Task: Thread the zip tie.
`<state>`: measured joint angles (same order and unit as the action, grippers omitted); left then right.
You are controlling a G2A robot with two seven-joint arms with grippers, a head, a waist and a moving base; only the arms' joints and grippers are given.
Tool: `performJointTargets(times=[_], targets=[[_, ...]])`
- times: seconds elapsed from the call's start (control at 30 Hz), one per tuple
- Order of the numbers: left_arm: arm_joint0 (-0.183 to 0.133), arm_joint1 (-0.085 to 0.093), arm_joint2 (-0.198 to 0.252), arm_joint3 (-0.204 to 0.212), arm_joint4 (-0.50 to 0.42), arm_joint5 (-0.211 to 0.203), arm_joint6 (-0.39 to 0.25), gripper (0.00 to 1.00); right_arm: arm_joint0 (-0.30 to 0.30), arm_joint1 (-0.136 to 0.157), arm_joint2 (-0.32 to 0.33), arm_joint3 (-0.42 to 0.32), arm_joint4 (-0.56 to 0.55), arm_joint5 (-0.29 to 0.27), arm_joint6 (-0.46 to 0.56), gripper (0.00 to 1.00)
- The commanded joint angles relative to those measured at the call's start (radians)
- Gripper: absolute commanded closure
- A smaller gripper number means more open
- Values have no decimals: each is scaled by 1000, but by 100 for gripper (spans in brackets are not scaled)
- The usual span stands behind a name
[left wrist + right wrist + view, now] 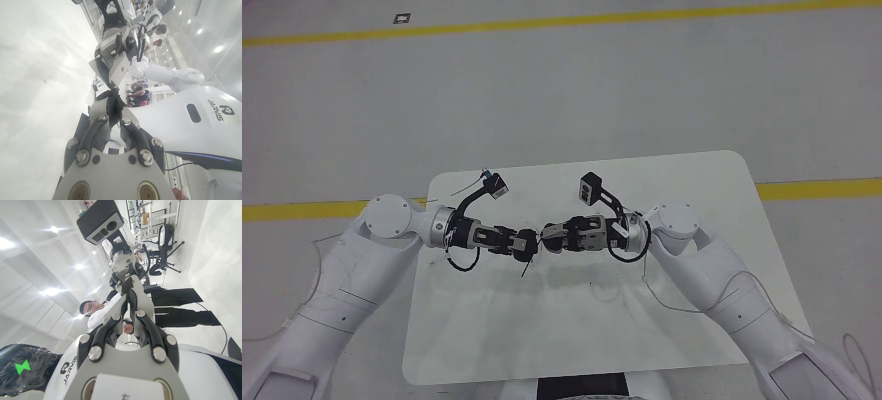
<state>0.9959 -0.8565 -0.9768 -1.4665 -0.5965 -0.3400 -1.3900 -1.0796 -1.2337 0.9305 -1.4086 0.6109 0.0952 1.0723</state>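
Now my left jaws, from 9 o'clock, and right jaws, from 3 o'clock, meet tip to tip over the desk (672,330), just 9 o'clock of centre. Both are pinched shut on the black zip tie (132,303), so, I judge, tail can meet head.

Left hand (530,243), right hand (548,240) closed, tip-to-tip.

Top view: zip tie (527,268) a thin sliver; head and tip hidden where the jaws meet.
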Motion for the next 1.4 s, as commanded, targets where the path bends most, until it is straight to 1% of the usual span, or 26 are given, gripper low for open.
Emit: performJointTargets(times=[0.0,0.2,0.23,0.27,0.43,0.63,0.73,0.83,0.87,0.9,0.93,1.0,1.03,1.3,1.37], targets=[[0,0,0,0,0,0,0,100,-2,0,1,-3,-1,-2,-3,100],[0,0,0,0,0,0,0,100,-8,1,4,-9,2,-2,-8,100],[0,0,0,0,0,0,0,91,-9,1,4,-9,1,-2,-8,100],[0,0,0,0,0,0,0,80,-9,1,4,-10,2,-2,-8,100],[0,0,0,0,0,0,0,65,-12,1,4,-13,-1,0,-14,100],[0,0,0,0,0,0,0,58,-13,1,6,-11,-1,2,-31,100],[0,0,0,0,0,0,0,59,-14,1,11,-8,6,3,-42,100],[0,0,0,0,0,0,0,54,-18,0,19,-1,20,2,-68,100],[0,0,0,0,0,0,0,47,-19,0,22,-1,26,0,-79,100],[0,0,0,0,0,0,0,17,-21,-1,28,1,34,-5,-97,100],[0,0,0,0,0,0,0,0,-23,-2,33,0,41,-11,-111,100],[0,0,0,0,0,0,0,0,-28,-2,45,-3,56,-22,-136,100],[0,0,0,0,0,0,0,0,-26,-1,47,-7,45,-26,-140,100],[0,0,0,0,0,0,0,0,-26,-1,47,-7,45,-26,-140,100],[0,0,0,0,0,0,0,0,-34,-2,47,-15,46,-27,-164,100]])
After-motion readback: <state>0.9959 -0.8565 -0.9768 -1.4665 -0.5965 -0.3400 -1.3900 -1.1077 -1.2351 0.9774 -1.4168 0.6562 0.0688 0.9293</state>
